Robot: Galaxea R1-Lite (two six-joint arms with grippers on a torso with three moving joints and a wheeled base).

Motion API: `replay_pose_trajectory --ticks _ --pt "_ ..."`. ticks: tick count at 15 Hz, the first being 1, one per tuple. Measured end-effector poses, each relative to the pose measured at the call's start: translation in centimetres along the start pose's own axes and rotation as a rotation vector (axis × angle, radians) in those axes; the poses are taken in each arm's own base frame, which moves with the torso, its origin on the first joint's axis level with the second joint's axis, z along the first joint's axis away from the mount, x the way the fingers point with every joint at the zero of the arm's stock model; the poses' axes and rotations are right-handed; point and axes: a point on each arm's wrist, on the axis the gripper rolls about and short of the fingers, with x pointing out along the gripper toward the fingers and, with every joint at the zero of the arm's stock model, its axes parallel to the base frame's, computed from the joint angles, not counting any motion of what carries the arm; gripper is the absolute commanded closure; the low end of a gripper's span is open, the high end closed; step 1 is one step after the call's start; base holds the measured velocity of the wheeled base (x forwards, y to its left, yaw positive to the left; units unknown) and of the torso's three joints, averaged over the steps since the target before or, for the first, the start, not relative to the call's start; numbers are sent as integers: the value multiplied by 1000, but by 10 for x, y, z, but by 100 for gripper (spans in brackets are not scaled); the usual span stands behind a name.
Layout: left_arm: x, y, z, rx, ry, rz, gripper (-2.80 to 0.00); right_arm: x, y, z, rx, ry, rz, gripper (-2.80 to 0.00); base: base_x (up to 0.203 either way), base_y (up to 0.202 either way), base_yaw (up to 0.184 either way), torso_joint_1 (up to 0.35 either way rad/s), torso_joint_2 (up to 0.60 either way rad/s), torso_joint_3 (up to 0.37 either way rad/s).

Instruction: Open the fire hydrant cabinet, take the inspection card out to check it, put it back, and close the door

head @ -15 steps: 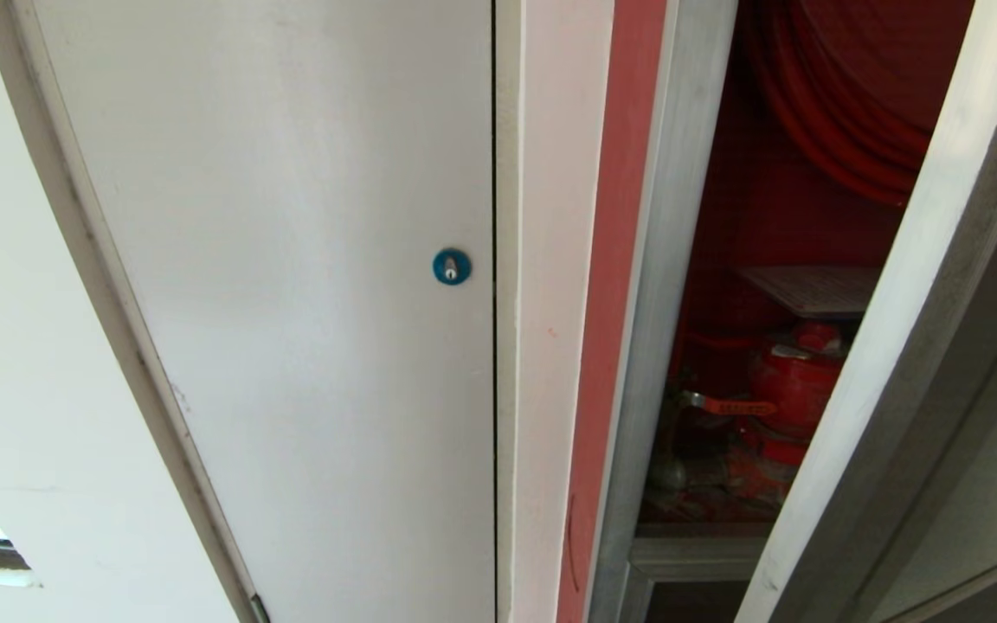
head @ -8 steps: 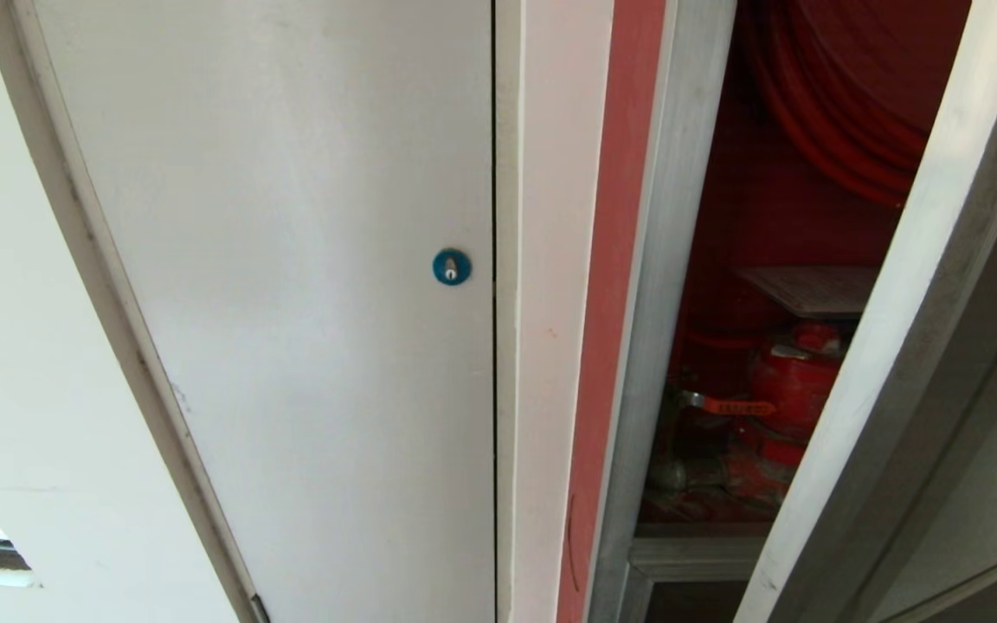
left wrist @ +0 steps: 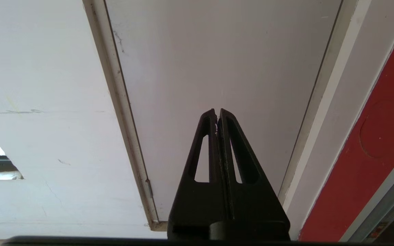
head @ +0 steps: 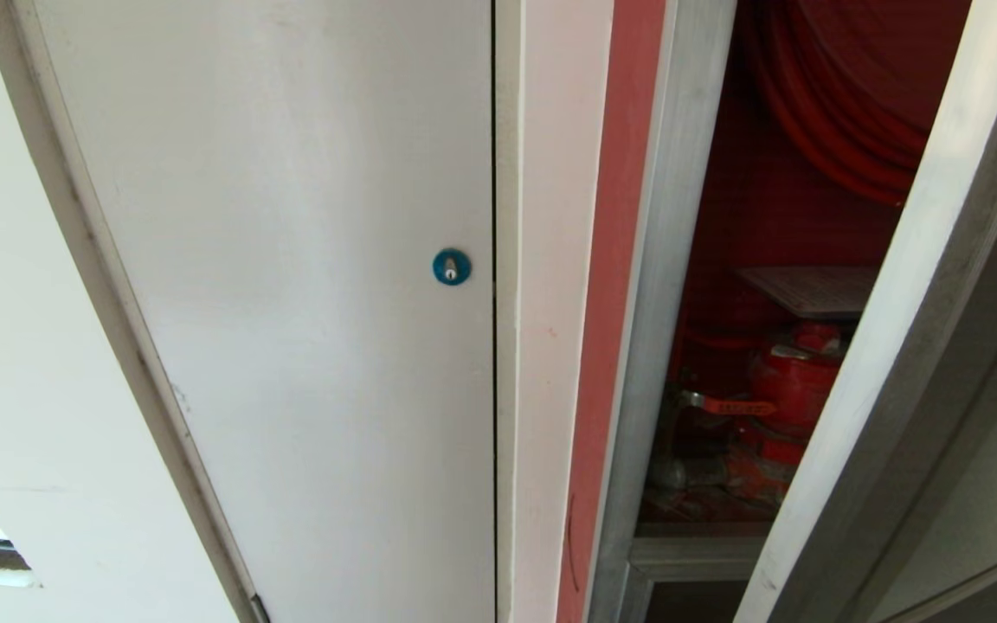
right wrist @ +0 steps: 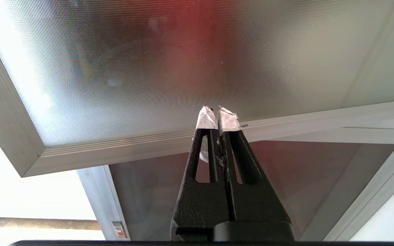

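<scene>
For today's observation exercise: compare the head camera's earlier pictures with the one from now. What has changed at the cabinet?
Nothing visibly changed. The door stands partly open, the card lies flat above the red valve inside the cabinet, and the white panel with its blue lock is as before.

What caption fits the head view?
Fire hydrant cabinet ajar, inspection card resting above the red valve inside.

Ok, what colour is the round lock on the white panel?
Blue, with a small silver keyhole in the middle. The lock on the white panel shows best in the head view.
</scene>
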Motion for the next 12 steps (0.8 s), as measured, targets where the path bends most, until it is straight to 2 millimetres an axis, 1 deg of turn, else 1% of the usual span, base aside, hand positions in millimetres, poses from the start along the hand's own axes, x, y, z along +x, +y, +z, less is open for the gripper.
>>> replay_pose_trajectory --ticks 10,12 --pt "0 0 0 0 0 0 0 0 0 0 -15 -1 -3 0 0 0 0 0 0 0" --pt "0 0 0 0 0 0 0 -1 0 3 -11 -14 -8 0 0 0 0 0 0 0"
